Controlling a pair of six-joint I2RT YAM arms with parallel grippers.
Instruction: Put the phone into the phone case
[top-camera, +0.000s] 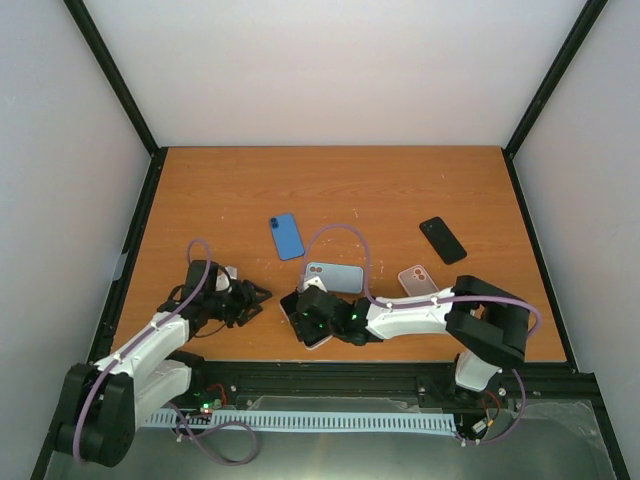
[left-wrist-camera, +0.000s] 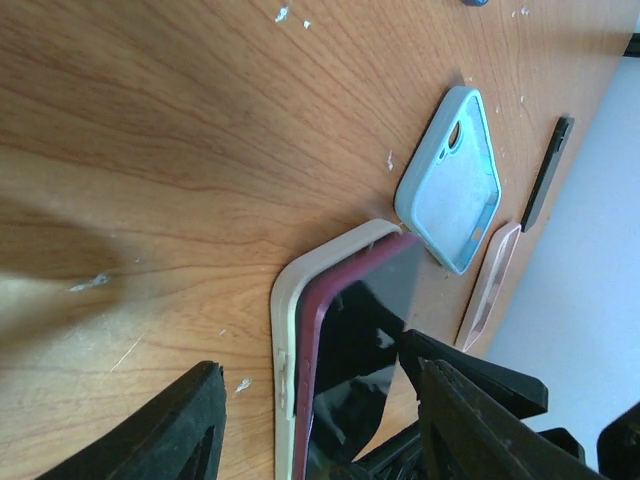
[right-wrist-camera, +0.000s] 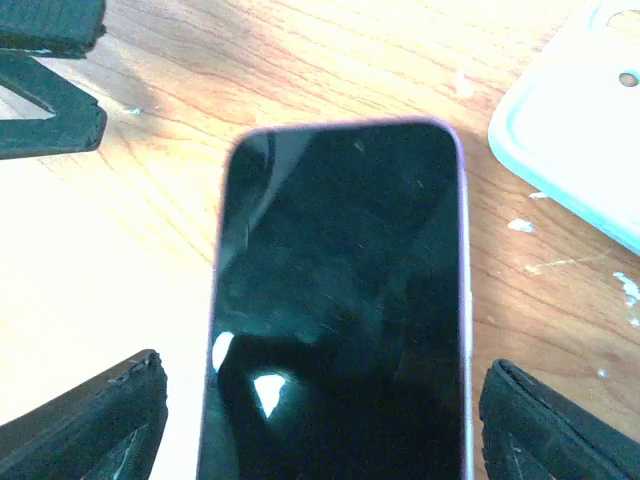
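Lying askew on cream phone case (left-wrist-camera: 284, 330), just beside pale-blue soft case (left-wrist-camera: 450, 180): glossy black-screened phone with maroon edge (right-wrist-camera: 340, 290). Straddled by right gripper (right-wrist-camera: 325, 420), fingers spread wide, untouching. Left gripper (left-wrist-camera: 320, 425) parted, empty. Phone's near end cut off; seating in case unclear.

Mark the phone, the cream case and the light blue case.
phone (right-wrist-camera: 340, 300): right wrist view, screen middle.
cream case (left-wrist-camera: 283, 310): left wrist view, long side wall.
light blue case (left-wrist-camera: 458, 190): left wrist view, inner back panel.

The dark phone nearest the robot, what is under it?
A pale case lies under the phone, its rim showing along one side and one end. The case's inside is covered, so I cannot tell whether anything else lies there.
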